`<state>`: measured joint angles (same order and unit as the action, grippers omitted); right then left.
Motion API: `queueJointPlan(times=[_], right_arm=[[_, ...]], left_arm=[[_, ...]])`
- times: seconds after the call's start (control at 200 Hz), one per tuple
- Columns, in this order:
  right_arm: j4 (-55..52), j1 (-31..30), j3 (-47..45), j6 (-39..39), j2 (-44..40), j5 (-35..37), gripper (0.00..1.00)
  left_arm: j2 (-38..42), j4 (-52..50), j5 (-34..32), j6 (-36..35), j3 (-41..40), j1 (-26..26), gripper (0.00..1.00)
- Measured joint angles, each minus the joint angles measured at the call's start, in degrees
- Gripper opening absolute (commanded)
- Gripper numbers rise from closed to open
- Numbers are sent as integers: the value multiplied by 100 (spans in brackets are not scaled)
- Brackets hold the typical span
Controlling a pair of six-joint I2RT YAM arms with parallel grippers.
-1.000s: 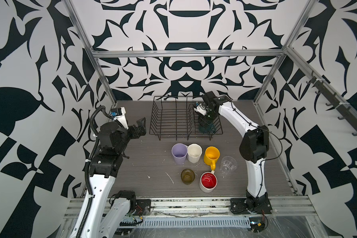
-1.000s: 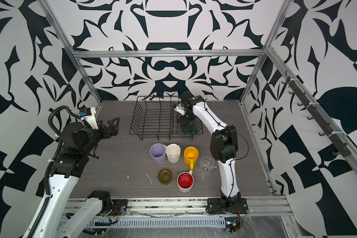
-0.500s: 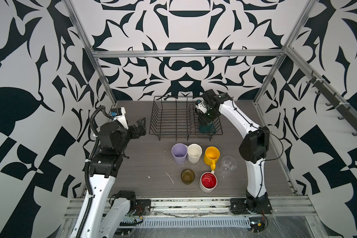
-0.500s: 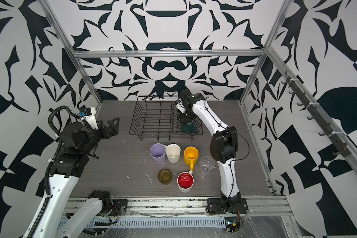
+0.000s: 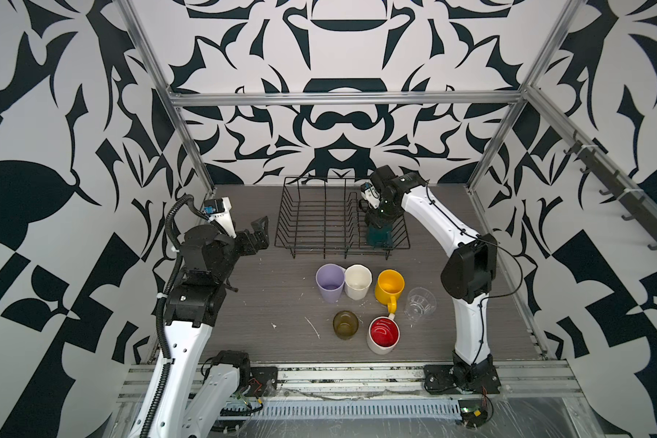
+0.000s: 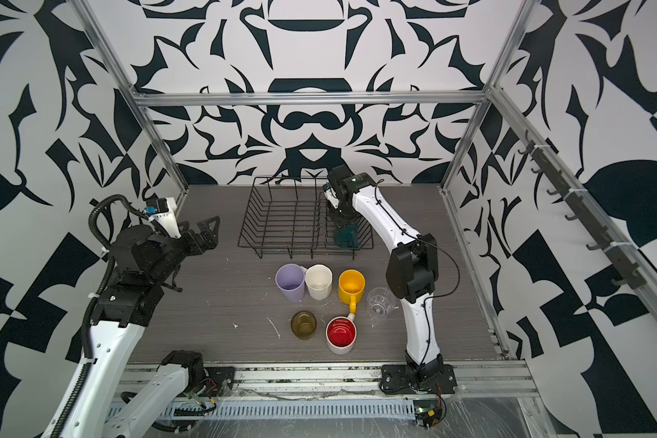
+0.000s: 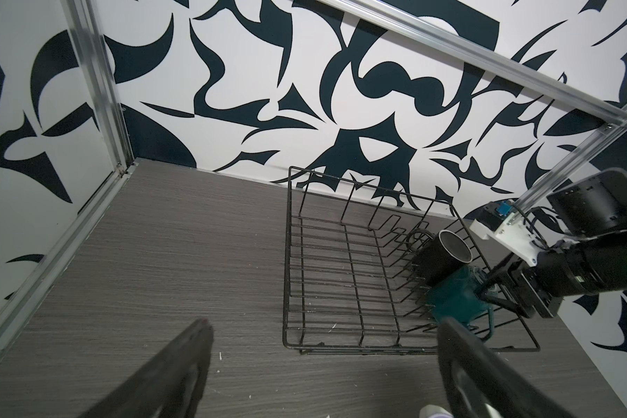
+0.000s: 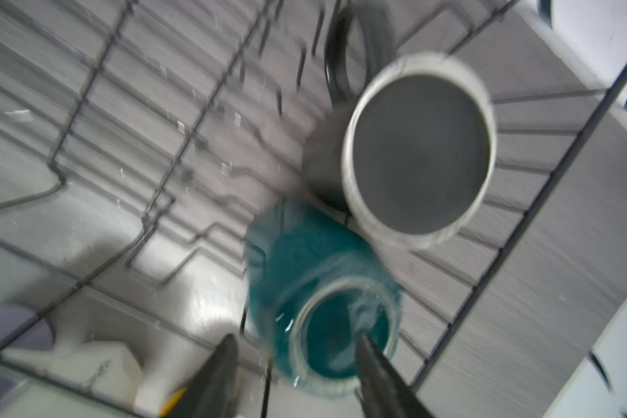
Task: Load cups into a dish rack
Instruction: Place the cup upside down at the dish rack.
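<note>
The black wire dish rack point(image 5: 319, 227) point(image 6: 281, 227) point(image 7: 341, 271) stands at the back. In its right end a dark-green mug point(image 5: 380, 237) point(image 7: 453, 300) point(image 8: 304, 275) rests bottom-up beside a black mug point(image 7: 446, 257) point(image 8: 413, 152). My right gripper point(image 5: 374, 222) point(image 8: 295, 338) hovers just above the green mug's base, jaws apart and gripping nothing. On the table stand a lilac tumbler point(image 5: 330, 282), white faceted cup point(image 5: 357, 281), yellow mug point(image 5: 389, 286), clear glass point(image 5: 418, 303), olive glass point(image 5: 345, 324) and a red-inside mug point(image 5: 383, 335). My left gripper point(image 5: 260, 227) point(image 7: 323, 325) is open and empty, left of the rack.
Patterned walls with aluminium frame posts point(image 5: 190, 151) close in the grey tabletop point(image 5: 266, 295) on three sides. The right arm's elbow point(image 5: 469, 269) stands just right of the clear glass. The rack's left part holds only wire prongs.
The right wrist has shifted slightly toward the back wall above the green mug, and its view is motion-blurred. The left arm and the cups on the table have not moved.
</note>
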<state>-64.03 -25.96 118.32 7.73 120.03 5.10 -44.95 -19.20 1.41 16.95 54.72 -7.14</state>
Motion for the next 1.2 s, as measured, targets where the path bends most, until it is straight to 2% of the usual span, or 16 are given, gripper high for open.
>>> queueJointPlan(times=[0.15,0.32,0.655,0.765,0.955,1.07,1.2], right_arm=[[-197,-74,35,2,24,136,51],[-348,-83,243,17,83,177,60],[-212,-83,177,-116,-94,-92,74],[127,-81,-304,-275,-656,-326,77],[1202,52,-1812,-826,-2284,-984,85],[1954,326,-2758,-1263,-3193,-1397,90],[2586,632,-3434,-1670,-3731,-1810,94]], left_arm=[[0,0,0,4,0,0,99],[0,0,0,17,0,0,99],[0,-13,-7,17,2,0,99],[-7,-120,-9,20,9,0,99],[-133,-570,-42,57,170,0,99],[-216,-848,-31,120,337,0,100],[-302,-1137,46,223,516,0,100]])
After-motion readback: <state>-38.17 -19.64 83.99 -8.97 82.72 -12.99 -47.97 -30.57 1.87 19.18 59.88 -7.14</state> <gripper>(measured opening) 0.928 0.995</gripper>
